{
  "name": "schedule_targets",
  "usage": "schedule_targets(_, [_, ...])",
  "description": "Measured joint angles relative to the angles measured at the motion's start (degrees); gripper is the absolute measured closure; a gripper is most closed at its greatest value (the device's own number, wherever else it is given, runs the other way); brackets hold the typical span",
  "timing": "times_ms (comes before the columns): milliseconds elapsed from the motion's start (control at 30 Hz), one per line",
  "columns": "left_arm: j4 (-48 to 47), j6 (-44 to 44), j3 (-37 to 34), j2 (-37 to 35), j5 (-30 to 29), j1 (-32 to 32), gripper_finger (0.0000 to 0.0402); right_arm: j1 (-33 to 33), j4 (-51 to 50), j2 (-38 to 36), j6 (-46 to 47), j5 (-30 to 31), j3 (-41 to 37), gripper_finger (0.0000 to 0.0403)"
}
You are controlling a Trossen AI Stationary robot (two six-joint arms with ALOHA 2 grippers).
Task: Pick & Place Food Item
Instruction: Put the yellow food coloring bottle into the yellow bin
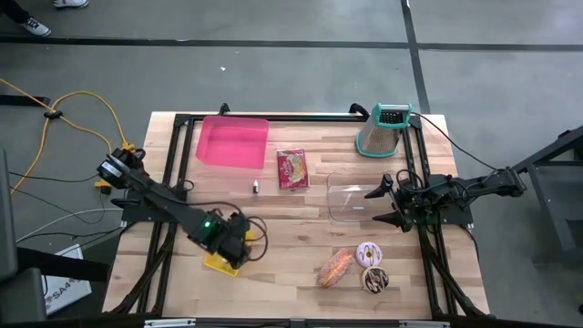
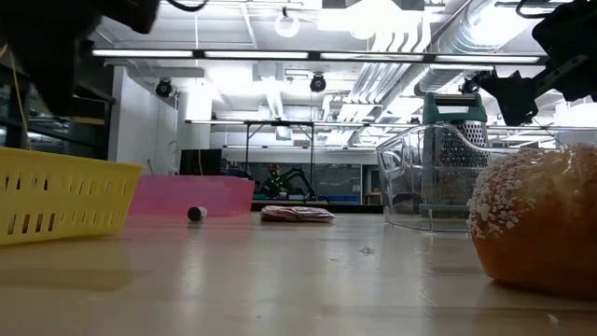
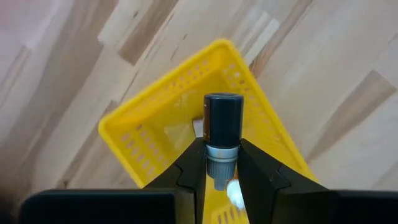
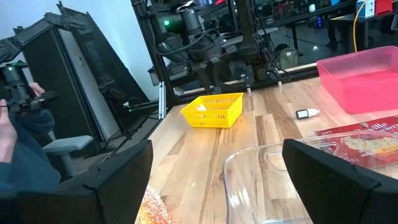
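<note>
The left pincer [image 3: 222, 169] squeezes a small grey-capped dark bottle [image 3: 222, 134] right above the yellow plastic basket [image 3: 149, 137], probably to drop it in. Farther away, the right pincer [image 1: 383, 203] waits wide open over the clear plastic tub [image 1: 346, 202].

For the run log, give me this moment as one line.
left end effector: shut on small grey-capped dark bottle, above yellow basket | right end effector: open, over clear container

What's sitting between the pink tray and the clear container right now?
In the high view, a red snack packet lies between the pink tray and the clear container; a small bottle lies nearer the tray.
</note>
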Motion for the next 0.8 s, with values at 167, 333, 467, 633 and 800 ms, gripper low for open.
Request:
schedule_targets(167, [-1.2,-5.2,0.0,0.0,-0.8,-2.0,0.0336,0.0,0.0,0.0,0.0,0.0,0.0,0.0055])
schedule_targets(333, [-1.6,-7.8,0.0,0.1,-0.9,-2.0,0.0336,0.0,0.0,0.0,0.0,0.0,0.0,0.0055])
schedule_targets(467, [-1.0,-9.6,-0.8,2.1,-0.8,-2.0,0.0336,0.0,0.0,0.0,0.0,0.0,0.0,0.0055])
schedule_targets(633, [2.1,-10.2,-1.1,5.6,-0.6,-2.0,0.0336,0.0,0.0,0.0,0.0,0.0,0.0,0.0055])
schedule_targets(800, [4.2,-10.9,-1.1,8.6,0.0,-2.0,0.0336,0.0,0.0,0.0,0.0,-0.1,0.0,0.0055])
